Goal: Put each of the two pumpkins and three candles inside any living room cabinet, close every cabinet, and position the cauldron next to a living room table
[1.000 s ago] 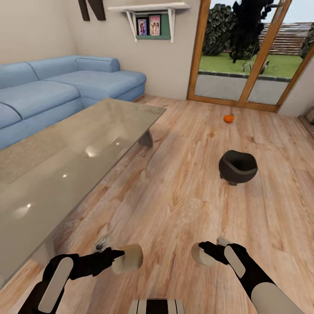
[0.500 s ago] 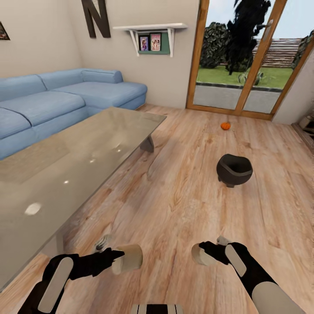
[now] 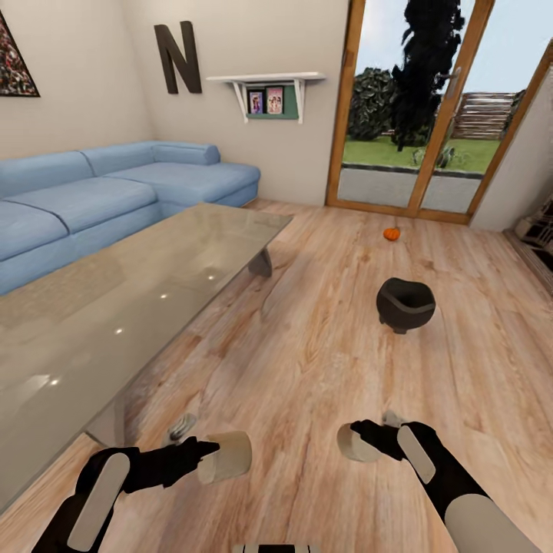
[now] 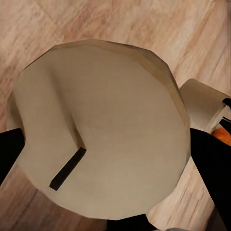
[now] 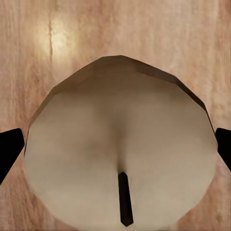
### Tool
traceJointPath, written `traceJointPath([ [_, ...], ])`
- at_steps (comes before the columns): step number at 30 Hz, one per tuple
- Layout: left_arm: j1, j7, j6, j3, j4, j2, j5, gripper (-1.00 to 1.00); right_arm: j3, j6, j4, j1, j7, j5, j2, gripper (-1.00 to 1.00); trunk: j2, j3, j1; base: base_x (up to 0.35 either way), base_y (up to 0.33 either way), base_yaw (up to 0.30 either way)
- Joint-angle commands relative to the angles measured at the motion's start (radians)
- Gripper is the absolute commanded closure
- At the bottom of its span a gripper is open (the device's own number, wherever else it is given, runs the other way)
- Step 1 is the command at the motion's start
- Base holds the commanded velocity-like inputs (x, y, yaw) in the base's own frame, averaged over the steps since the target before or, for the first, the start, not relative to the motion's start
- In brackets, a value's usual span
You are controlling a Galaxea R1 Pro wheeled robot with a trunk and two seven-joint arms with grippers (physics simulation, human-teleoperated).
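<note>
My left gripper (image 3: 206, 455) is shut on a beige candle (image 3: 227, 456), held above the wood floor at the bottom left of the head view; the left wrist view looks straight at that candle's wick end (image 4: 101, 134). My right gripper (image 3: 367, 439) is shut on a second candle (image 3: 351, 444), whose rounded top and dark wick (image 5: 120, 154) face the right wrist camera. The black cauldron (image 3: 405, 304) stands on the floor ahead to the right. A small orange pumpkin (image 3: 392, 233) lies further off, near the glass door. The cabinet is out of view.
A long glass-topped table (image 3: 115, 307) takes up the left side, with a blue corner sofa (image 3: 115, 188) behind it. Wood-framed glass doors (image 3: 418, 115) close the far wall. The corner of a stone fireplace (image 3: 541, 230) shows at the right edge. Open floor lies between table and cauldron.
The whole picture has slid down as the head camera tilted up, bringing more of the wall and the letter N into sight. Both grippers hold their candles as before.
</note>
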Motion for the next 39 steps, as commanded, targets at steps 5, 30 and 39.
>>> traceJointPath([
  [5, 0.0, 0.0, 0.0, 0.003, 0.005, 0.0, 0.0, 1.0, -0.001, 0.001, 0.0, 0.0, -0.001, -0.005, 0.001, 1.0, 0.001, 0.018, -0.002, -0.002, 0.0, -0.17],
  [30, 0.0, 0.081, -0.008, -0.06, 0.066, -0.016, -0.014, 1.0, 0.0, -0.002, 0.006, 0.022, -0.045, 0.007, -0.008, 1.0, 0.007, 0.1, -0.013, 0.0, 0.0, -0.256],
  [39, 0.0, 0.197, -0.012, -0.063, 0.066, -0.026, -0.014, 1.0, 0.001, 0.002, 0.003, 0.022, -0.058, 0.006, -0.038, 1.0, 0.063, 0.123, -0.045, 0.0, 0.0, -0.258],
])
